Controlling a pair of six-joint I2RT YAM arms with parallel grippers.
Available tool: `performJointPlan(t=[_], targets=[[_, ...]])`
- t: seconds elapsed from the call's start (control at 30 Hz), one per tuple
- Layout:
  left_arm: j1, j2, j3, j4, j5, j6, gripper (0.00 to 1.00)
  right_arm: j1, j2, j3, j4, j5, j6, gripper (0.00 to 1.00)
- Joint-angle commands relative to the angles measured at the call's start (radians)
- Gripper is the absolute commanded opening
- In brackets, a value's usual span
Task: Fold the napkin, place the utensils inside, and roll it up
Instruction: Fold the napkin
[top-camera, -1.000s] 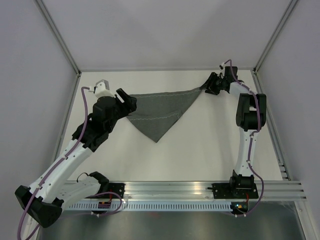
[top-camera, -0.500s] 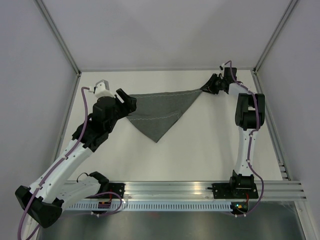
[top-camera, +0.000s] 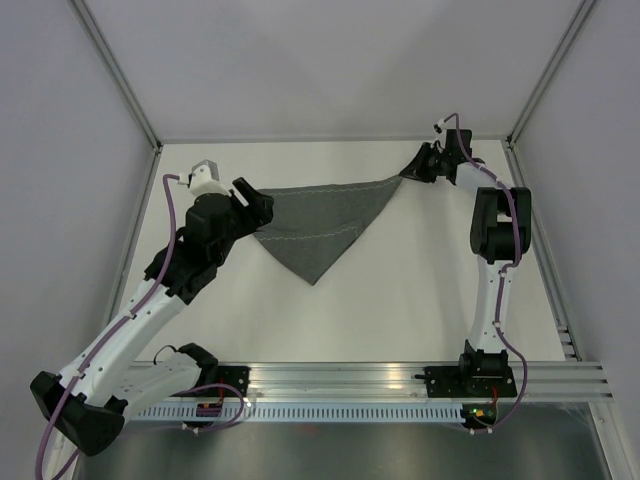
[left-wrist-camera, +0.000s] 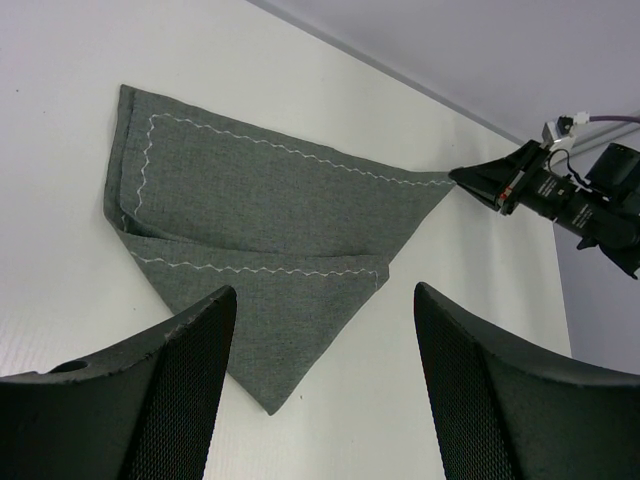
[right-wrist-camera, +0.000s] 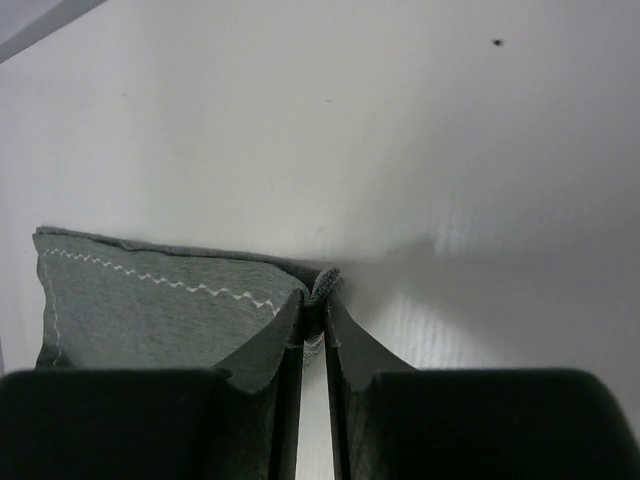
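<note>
- Dark grey woven cloth, the napkin (top-camera: 320, 225) looks soft and light. I judge it will sag and slide on itself and keep no shape, so a corner or a hem is the good place to take it.
- My right pincer (right-wrist-camera: 313, 300) is clamped together on its far right corner, with the thin tip of cloth between the fingers.
- My left pincer (left-wrist-camera: 322, 295) stands wide apart above the left part and holds nothing.
- The napkin lies on the far half of the white table (top-camera: 420, 290), folded to a rough triangle with its point toward the near side. A light zigzag stitch follows the hems.
</note>
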Motion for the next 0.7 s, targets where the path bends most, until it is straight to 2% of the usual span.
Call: performJointPlan(t=[0.0, 0.4, 0.67], targets=[[0.005, -0.009, -0.001, 0.033, 0.016, 0.016, 0.77, 0.024, -0.155, -0.015, 0.032, -0.016, -0.074, 0.18], [0.007, -0.03, -0.001, 0.033, 0.016, 0.015, 0.77, 0.224, -0.457, -0.233, 0.0, -0.007, -0.311, 0.15], [0.008, -0.035, 0.005, 0.034, 0.025, 0.003, 0.76, 0.406, -0.559, -0.336, -0.072, 0.036, -0.478, 0.15]])
